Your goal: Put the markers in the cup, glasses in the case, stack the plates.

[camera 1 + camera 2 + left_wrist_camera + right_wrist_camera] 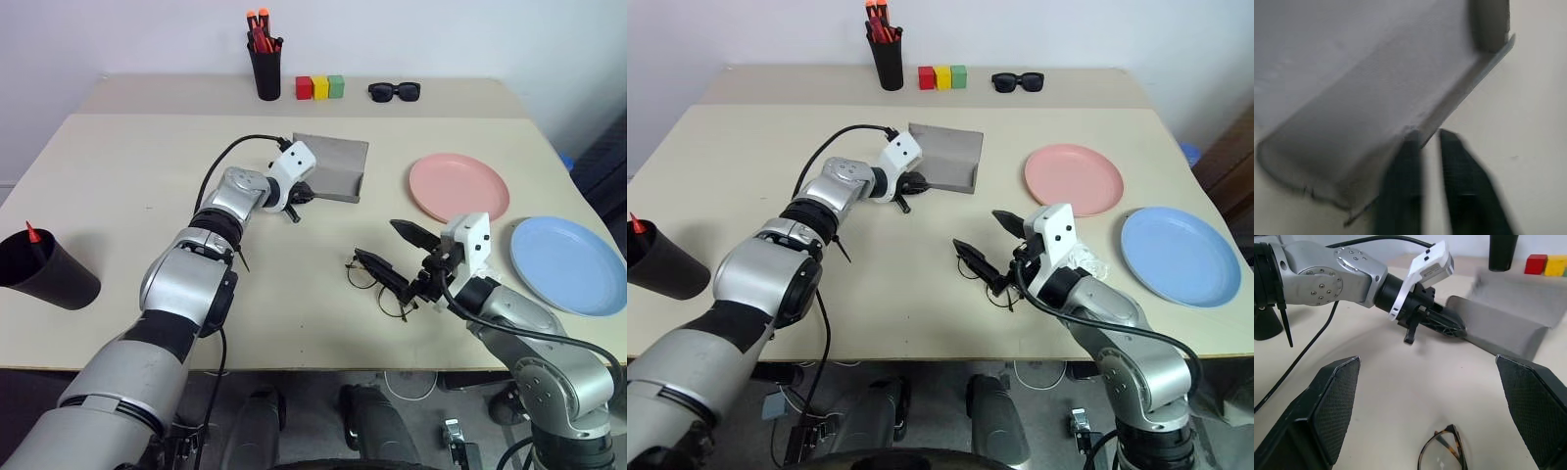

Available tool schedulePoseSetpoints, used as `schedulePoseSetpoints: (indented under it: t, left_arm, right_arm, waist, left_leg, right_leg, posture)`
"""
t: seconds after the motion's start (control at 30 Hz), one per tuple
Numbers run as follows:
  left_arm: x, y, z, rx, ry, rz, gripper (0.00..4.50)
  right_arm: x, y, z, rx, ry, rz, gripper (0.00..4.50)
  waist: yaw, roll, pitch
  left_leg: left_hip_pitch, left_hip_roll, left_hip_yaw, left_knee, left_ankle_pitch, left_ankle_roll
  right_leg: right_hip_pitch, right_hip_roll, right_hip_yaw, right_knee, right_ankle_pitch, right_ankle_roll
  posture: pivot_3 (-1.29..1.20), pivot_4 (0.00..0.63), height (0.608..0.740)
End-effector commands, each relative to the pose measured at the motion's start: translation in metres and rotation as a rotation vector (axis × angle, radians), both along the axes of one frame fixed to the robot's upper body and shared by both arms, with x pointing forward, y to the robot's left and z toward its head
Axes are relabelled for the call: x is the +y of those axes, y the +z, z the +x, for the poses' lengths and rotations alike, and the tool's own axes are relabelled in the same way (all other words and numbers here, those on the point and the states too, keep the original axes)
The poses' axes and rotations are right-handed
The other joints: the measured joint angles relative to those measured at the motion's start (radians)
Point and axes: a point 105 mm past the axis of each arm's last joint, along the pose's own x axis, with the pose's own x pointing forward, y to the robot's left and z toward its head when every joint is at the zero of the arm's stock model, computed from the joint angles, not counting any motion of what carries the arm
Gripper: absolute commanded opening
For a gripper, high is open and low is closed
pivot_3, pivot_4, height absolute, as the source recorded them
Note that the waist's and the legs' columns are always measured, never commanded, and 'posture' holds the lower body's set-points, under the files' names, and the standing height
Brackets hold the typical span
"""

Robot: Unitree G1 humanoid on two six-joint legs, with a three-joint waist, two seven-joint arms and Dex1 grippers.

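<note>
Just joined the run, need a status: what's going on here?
The left gripper has its jaws shut on the near edge of the open grey case. The right gripper, jaws open, hovers over the wire-framed glasses, which lie on the table, not picked up. One marker stands in the black cup. The pink plate and blue plate lie side by side, unstacked.

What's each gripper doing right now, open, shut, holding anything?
Left gripper: shut on the near edge of the open grey case.
Right gripper: open, holding nothing, poised above the glasses on the table.
</note>
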Motion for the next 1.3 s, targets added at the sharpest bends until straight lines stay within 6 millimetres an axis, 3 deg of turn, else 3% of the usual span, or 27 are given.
schedulePoseSetpoints:
  t: [0.03,0.2,0.43,0.53,0.6,0.8,0.93,1.1,1.3]
  left_arm:
    - [-0.003,0.005,-0.003,0.001,-0.047,-0.032,0.05]
    - [-0.002,0.015,-0.008,0.057,-0.086,-0.146,0.05]
    - [0.003,0.031,-0.028,0.117,-0.266,-0.282,0.05]
    - [0.010,0.038,-0.024,0.125,-0.208,-0.342,0.05]
    - [0.013,0.040,-0.018,0.112,-0.141,-0.354,0.85]
    - [0.021,0.034,0.008,-0.025,0.093,-0.231,3.84]
    - [0.015,0.033,0.016,-0.091,0.168,-0.178,3.84]
    - [0.002,0.024,0.016,-0.143,0.143,-0.044,3.84]
    - [-0.001,0.008,0.011,-0.098,0.103,0.053,3.84]
  right_arm:
    - [0.003,0.011,-0.005,-0.044,0.016,0.002,4.50]
    - [0.008,0.008,-0.004,-0.033,0.044,-0.004,4.50]
    - [0.014,0.006,-0.002,-0.020,0.078,0.002,4.50]
    - [0.017,0.004,-0.001,-0.014,0.092,0.005,4.50]
    - [0.019,0.004,0.000,-0.012,0.098,0.006,4.50]
    - [0.024,0.003,0.003,-0.014,0.107,0.016,4.50]
    - [0.026,0.003,0.003,-0.015,0.103,0.024,4.50]
    - [0.028,0.002,0.000,-0.015,0.093,0.035,4.50]
    - [0.024,0.001,-0.005,-0.016,0.055,0.038,4.50]
  waist:
    - [-0.001,0.000,0.000]
    - [-0.002,0.000,0.000]
    - [-0.002,0.000,0.000]
    - [-0.002,0.000,0.000]
    - [-0.001,0.000,0.000]
    - [0.001,0.000,0.000]
    - [0.001,0.000,0.000]
    - [0.001,0.000,0.000]
    - [0.000,0.000,0.000]
  left_leg:
    - [0.000,0.000,0.000,0.000,0.000,0.000]
    - [0.000,0.000,0.000,0.000,0.000,0.000]
    - [0.000,0.000,0.000,0.000,0.000,0.000]
    - [0.000,0.000,0.000,0.000,0.000,0.000]
    - [0.000,0.000,-0.001,0.001,0.000,0.000]
    - [0.000,0.000,-0.001,0.001,0.000,0.000]
    - [0.000,0.000,-0.001,0.001,0.000,0.000]
    - [0.000,-0.001,-0.001,0.001,0.000,0.000]
    - [0.000,0.000,-0.001,0.001,0.000,0.000]
  right_leg:
    - [0.000,0.000,0.000,0.000,0.000,0.000]
    - [0.000,0.000,0.000,0.000,0.000,0.000]
    - [0.000,0.000,0.000,0.001,0.000,0.000]
    - [0.000,0.000,0.000,0.001,0.000,0.000]
    - [0.000,0.000,0.000,0.001,0.000,0.000]
    - [0.000,0.000,0.000,0.002,0.000,0.000]
    - [0.000,0.000,0.000,0.002,0.000,0.000]
    - [0.000,0.000,0.000,0.002,0.000,0.000]
    - [0.000,0.000,0.000,0.002,0.000,0.000]
  posture:
    - [0.00,0.150,0.740]
    - [0.00,0.150,0.740]
    - [0.00,0.150,0.740]
    - [0.00,0.150,0.740]
    - [0.00,0.150,0.740]
    - [0.00,0.150,0.740]
    - [0.00,0.150,0.740]
    - [0.00,0.150,0.740]
    - [0.00,0.150,0.740]
